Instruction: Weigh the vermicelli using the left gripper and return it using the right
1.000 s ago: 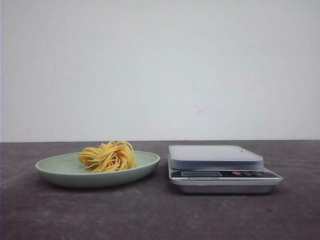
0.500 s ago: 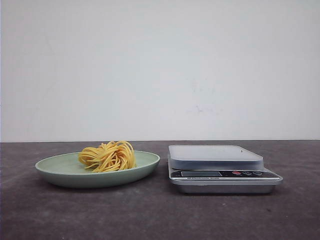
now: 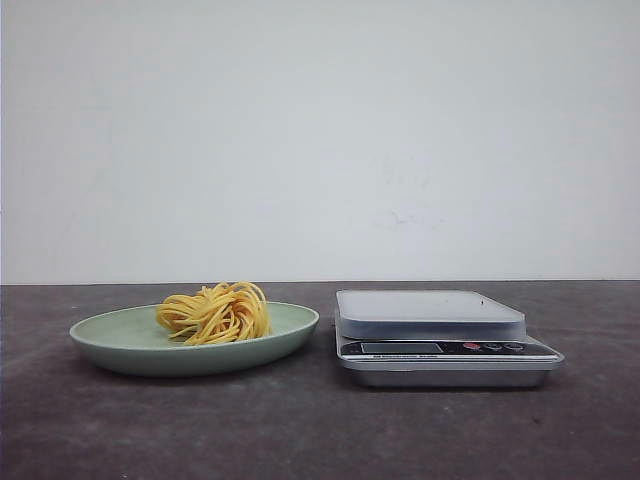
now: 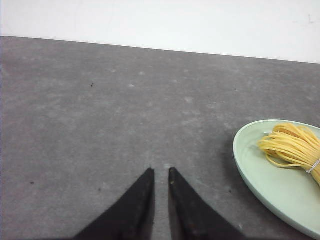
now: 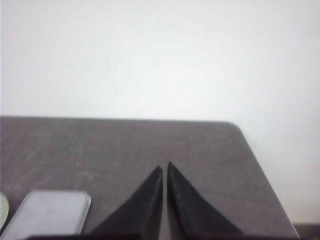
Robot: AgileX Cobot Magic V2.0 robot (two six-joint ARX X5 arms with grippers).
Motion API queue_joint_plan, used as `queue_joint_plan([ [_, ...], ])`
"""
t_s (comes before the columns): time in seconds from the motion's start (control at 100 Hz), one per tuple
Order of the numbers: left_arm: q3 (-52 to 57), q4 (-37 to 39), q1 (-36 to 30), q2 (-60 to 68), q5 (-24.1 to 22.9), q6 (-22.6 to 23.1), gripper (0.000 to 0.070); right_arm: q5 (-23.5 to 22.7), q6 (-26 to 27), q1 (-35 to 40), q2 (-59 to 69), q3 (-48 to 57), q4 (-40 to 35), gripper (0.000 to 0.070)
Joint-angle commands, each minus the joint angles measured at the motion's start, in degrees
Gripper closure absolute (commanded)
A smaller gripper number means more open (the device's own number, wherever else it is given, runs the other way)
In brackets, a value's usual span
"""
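Front view: neither arm shows; plate and scale sit side by side, apart, on the dark table (image 3: 300, 430).
Vermicelli (image 3: 216, 312): rests on the pale green plate (image 3: 110, 340), right of its middle; not yet weighed.
Vermicelli, look: small nest of thin yellow strands, looped and tangled; a pale tie seems to bind it in the left wrist view.
Scale (image 3: 440, 335): silver, platform bare, display and buttons facing the camera; likely set close to the plate for a short carry.
Left gripper (image 4: 161, 171): fingers nearly together, holding nothing, above bare table beside the plate's rim, apparently poised to reach.
Right gripper (image 5: 164, 166): closed, empty, high above the table, probably waiting its turn.
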Motion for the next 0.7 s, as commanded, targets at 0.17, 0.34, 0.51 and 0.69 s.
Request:
queue_joint_plan([
  [0.17, -1.0, -0.2, 0.2, -0.1, 0.1, 0.9, 0.0683, -15.7, -3.3, -13.3, -8.9, -26.1, 24.3, 0.0693],
  [0.34, -1.0, -0.2, 0.2, -0.1, 0.0, 0.9, 0.0684, -19.2, -3.0, -17.4, -15.6, -44.5, 39.2, 0.0693],
  [0.51, -1.0, -0.2, 0.1, -0.1, 0.1, 0.9, 0.0683, -16.7, -3.0, -19.0, -17.3, -55.7, 45.2, 0.0693],
  [0.69, -1.0, -0.2, 0.1, -0.1, 0.1, 0.9, 0.0684, -17.1, -2.8, -19.1, -17.4, -61.5, 49.9, 0.0693],
])
